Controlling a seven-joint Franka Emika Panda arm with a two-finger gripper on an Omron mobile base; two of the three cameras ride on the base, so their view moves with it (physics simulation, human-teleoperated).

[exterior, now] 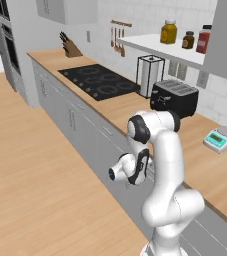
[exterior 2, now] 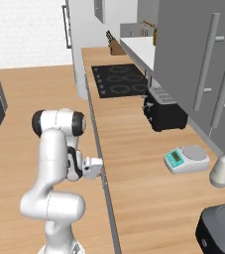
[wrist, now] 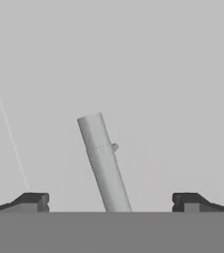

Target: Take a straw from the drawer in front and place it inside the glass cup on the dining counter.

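While the hand is pressing in close to the cabinet front, these lines are running from near to far.

Hidden or hard to read: the drawer (wrist: 133,74) is showing as a flat light-grey panel with only the end of its bar handle (wrist: 103,163) in frame, a slanted grey cylinder cut off at the bottom; whether the panel is shut or ajar is not telling from here, and its inside is staying out of sight.

Claw: the gripper (wrist: 111,200) is standing with its two dark tips spread wide, one on each side of the handle, clasping nothing; the handle is lying between them, and contact is not showing. From the left base view the gripper (exterior: 129,176) is pointing at the grey cabinet fronts below the countertop edge.

Surface: the wood counter (exterior 2: 129,149) is carrying a scale (exterior 2: 186,158) nearest, then a black toaster (exterior: 174,97), then a black cooktop (exterior: 99,80), with a knife block (exterior: 71,47) farthest along.

Room: the white shelf (exterior: 157,47) is holding jars (exterior: 168,31) above the tiled wall, and the wood floor (exterior: 30,165) is stretching away to the left.
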